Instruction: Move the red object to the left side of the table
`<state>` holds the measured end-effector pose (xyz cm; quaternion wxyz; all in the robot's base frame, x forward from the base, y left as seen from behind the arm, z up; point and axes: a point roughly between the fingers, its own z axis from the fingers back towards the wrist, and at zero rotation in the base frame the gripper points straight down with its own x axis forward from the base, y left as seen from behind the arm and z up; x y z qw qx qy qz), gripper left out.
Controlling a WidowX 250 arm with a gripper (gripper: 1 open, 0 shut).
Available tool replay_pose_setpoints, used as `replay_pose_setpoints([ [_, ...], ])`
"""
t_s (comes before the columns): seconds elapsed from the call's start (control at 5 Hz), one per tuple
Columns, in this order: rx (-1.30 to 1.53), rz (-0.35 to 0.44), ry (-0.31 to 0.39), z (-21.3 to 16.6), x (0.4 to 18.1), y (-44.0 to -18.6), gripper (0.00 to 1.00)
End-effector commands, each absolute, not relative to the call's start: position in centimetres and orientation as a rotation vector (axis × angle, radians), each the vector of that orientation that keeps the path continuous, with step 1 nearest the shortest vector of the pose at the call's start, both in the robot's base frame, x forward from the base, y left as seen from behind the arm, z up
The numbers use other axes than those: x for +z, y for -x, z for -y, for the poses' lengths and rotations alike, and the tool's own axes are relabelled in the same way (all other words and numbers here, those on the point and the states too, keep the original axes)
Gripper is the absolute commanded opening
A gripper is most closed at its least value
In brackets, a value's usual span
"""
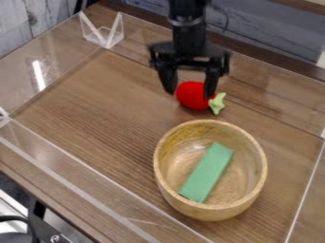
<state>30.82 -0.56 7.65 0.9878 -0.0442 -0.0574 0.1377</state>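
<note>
Brown wood grain covers the table (89,114), which is hemmed by clear acrylic walls; toward its far right part lies the red object (193,93), a small round toy fruit with its pale green leafy end (218,101) turned to the right. The gripper (192,84) hangs from a black arm coming down from the top edge, pointing straight down right above the fruit; its two dark fingers (164,76) stand wide apart — one at the fruit's left, the other at its right — and they straddle it from above rather than pinch it; whether either fingertip touches the red skin cannot be told from this view. The fruit rests on the wood, not lifted. Nearer the camera, just in front of the fruit and apart from it, sits a round light wooden bowl (169,173); inside it lies a flat green block (207,173), set aslant, its upper end leaning toward the bowl's right wall. In the far left corner stands a small clear acrylic piece (102,32) — folded, with angled sides.
</note>
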Motion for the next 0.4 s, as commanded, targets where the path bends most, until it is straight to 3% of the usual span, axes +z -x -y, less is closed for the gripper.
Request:
replay_pose_setpoints([
  [0.0,0.307,0.14,0.08,-0.7,6.7,-31.5,1.0],
  [0.2,0.342,0.167,0.082,-2.7,7.4,-31.6,0.0],
])
